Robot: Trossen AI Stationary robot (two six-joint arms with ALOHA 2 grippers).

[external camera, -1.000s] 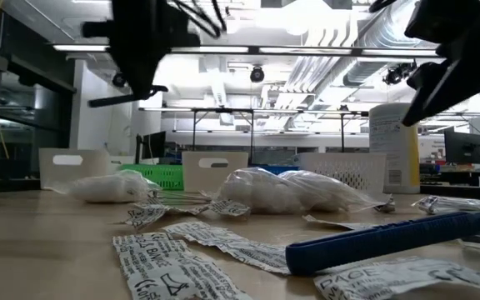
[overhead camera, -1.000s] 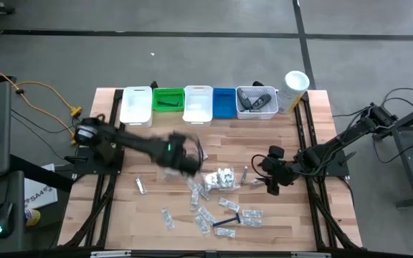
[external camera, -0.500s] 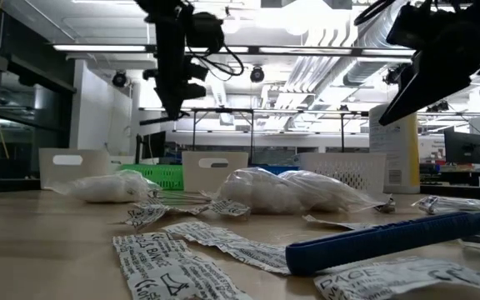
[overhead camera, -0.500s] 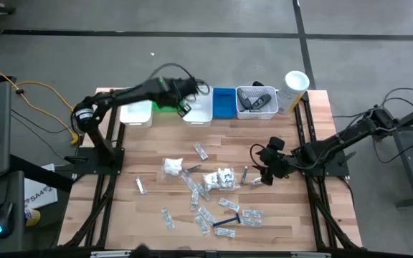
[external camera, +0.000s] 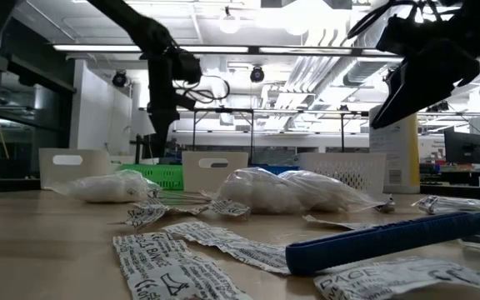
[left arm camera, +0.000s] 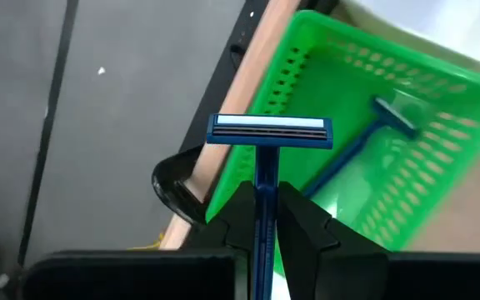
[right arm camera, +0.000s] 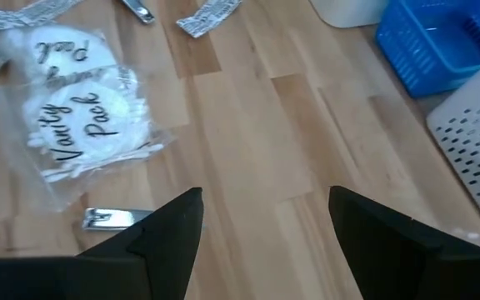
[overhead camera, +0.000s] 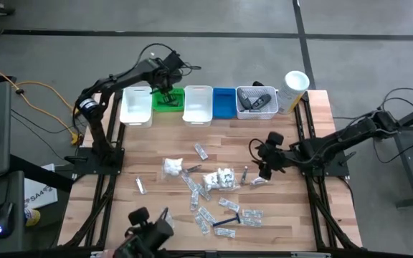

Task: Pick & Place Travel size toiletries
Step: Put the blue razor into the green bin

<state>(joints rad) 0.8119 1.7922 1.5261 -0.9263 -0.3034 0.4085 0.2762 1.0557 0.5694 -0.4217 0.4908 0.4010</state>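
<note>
A wooden table (overhead camera: 228, 147) holds a row of bins along its far edge, and the green bin (overhead camera: 168, 99) serves here as the landmark. The left gripper (left arm camera: 265, 218) hangs directly above the green bin, its two dark fingers pressed together on the handle of a blue razor (left arm camera: 267, 142), whose head with its pale blade strip stands up past the fingertips. Inside the green bin, a second razor (left arm camera: 372, 133) lies slanted across the floor. A white bin (overhead camera: 136, 104) sits just beside the green bin on one side; on the other side come a second white bin (overhead camera: 198, 103), then a blue bin (overhead camera: 224, 102), then a perforated white basket (overhead camera: 256, 102) with dark items inside, and last a tall white canister (overhead camera: 292, 89). The rest of the toiletries lie scattered on the bare wood well apart from the green bin, toward the near edge: printed sachets (overhead camera: 205, 215), a clear pouch marked Vanity Pack (right arm camera: 77, 125), another blue razor (overhead camera: 226, 222), and a small metal nail clipper (right arm camera: 111, 218). The right gripper (overhead camera: 265, 168) hovers over the wood far from the green bin, just beside the Vanity Pack pouch, with its fingers spread wide and nothing between them.
</note>
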